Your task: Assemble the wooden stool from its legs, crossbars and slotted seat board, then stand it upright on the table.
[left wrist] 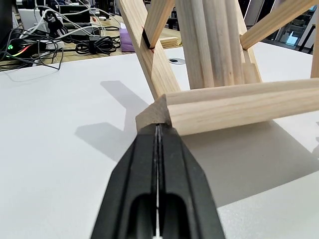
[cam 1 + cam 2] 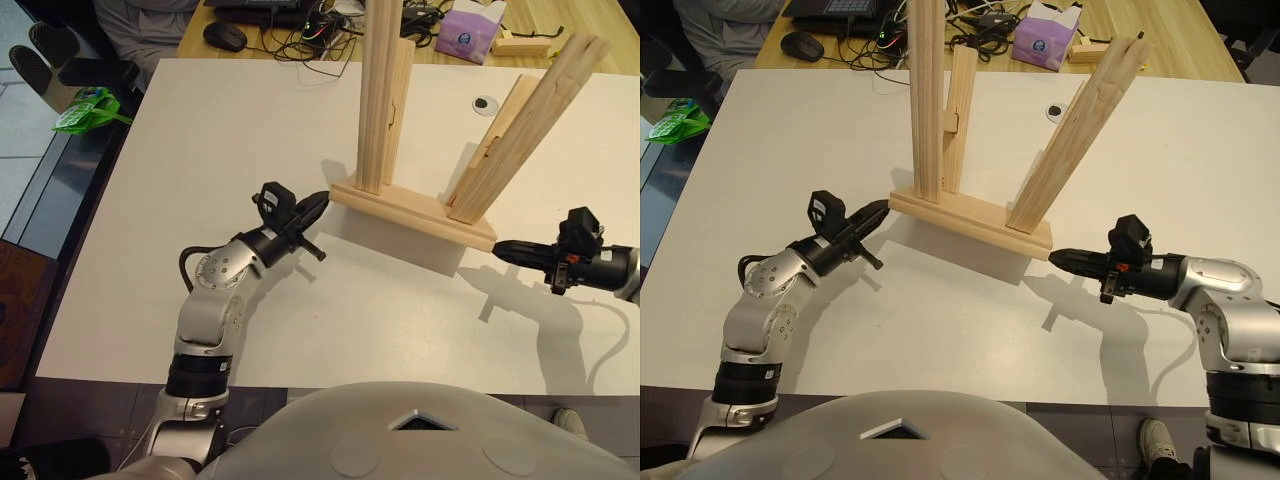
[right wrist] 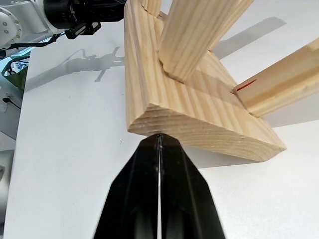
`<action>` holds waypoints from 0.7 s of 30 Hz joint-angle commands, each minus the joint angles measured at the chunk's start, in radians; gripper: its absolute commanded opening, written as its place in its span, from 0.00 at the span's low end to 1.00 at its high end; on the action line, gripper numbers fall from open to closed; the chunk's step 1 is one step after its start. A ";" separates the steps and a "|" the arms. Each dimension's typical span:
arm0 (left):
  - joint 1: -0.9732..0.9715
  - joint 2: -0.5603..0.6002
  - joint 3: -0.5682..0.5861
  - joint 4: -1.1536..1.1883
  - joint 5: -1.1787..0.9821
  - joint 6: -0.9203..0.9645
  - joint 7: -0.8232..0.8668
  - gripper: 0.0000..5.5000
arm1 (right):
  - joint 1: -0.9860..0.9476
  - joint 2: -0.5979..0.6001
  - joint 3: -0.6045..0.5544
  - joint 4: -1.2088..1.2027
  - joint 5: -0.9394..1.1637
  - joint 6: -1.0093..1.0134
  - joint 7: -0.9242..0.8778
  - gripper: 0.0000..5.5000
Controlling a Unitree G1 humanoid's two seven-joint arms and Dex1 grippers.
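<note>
The stool stands upside down: the slotted seat board [image 2: 410, 212] is at the bottom and its legs point up. One pair of legs [image 2: 378, 100] rises straight and another pair [image 2: 530, 130] leans to the right, with crossbars between them. A broad shadow lies on the white table [image 2: 200, 150] under the board. My left gripper [image 2: 322, 200] is shut, its tip against the board's left end [image 1: 154, 112]. My right gripper [image 2: 497, 247] is shut too, its tip touching the board's right end [image 3: 154, 127]. The board sits between the two tips.
Behind the table's far edge are a computer mouse [image 2: 224, 36], a tangle of cables [image 2: 320, 35], a purple tissue box [image 2: 470, 30] and loose wooden pieces [image 2: 520, 45]. A small black round object [image 2: 486, 103] lies on the table. A green bag [image 2: 85, 110] lies off the left side.
</note>
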 commanded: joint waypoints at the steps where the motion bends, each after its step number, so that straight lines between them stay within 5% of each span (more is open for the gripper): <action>1: -0.032 -0.065 -0.058 -0.074 -0.102 0.013 -0.064 0.00 | -0.059 0.052 0.011 -0.075 0.103 0.036 0.000 0.00; 21: -0.039 -0.085 -0.039 -0.096 -0.174 0.043 -0.039 0.00 | -0.095 0.075 -0.035 -0.070 0.158 0.118 -0.036 0.00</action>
